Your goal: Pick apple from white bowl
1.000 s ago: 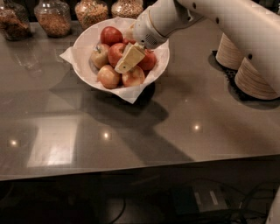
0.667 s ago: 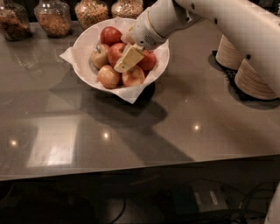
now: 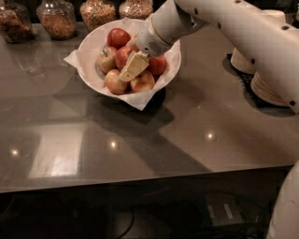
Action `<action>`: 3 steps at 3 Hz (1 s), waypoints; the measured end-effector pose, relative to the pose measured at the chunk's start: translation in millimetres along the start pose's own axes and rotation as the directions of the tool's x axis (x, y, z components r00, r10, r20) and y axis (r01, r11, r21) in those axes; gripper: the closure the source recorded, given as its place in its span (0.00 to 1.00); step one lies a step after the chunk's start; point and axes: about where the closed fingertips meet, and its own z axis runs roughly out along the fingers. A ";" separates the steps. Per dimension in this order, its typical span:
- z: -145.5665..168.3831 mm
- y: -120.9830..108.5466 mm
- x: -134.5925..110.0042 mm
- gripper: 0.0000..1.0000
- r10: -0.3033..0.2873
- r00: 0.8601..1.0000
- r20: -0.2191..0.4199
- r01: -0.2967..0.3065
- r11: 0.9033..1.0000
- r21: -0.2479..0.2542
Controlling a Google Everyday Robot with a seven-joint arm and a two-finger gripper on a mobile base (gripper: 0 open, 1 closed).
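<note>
Count, table (image 3: 140, 140) top:
- White bowl (image 3: 89, 41): one. Paper lined, corners sticking out past the rim. Sits near the far edge, left of the middle.
- Apples: six counted in the bowl, red to yellow-red. One is at the back (image 3: 118, 36), one pale at the left (image 3: 106, 57), one in the centre (image 3: 123, 56), two at the front (image 3: 114, 82) (image 3: 143, 82), and one at the right (image 3: 158, 64). More may be hidden under the arm.
- Glass jars of grain: four in a row along the far edge, running out from the far-left corner (image 3: 14, 21) (image 3: 56, 18) (image 3: 97, 11) (image 3: 135, 8).
- Stacks of beige bowls: two near the right edge toward the far side (image 3: 240, 60) (image 3: 273, 86), partly hidden by the arm.
- Arm (image 3: 224, 23): one, white, reaching in from the right over the bowl.

Gripper (image 3: 131, 69): down inside the bowl, its beige tip pointing to the near left. It lies over the centre apple and between the two front apples. Open, closed or gripping: open, not gripping yet; whether it is closing, cannot tell. No apple is seen lifted; all six rest in the bowl.

Against a second ago:
- Gripper tip sits slightly lower and further toward the near-left apples.
- Bowl, apples, jars and stacks are in the same places.
</note>
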 end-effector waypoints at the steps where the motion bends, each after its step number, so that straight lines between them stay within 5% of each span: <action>1: 0.2 0.1 0.2 0.49 -0.001 1.000 0.000 0.001 1.000 0.000; 3: -9.2 2.2 -0.7 0.95 -0.020 1.000 0.002 0.020 1.000 0.006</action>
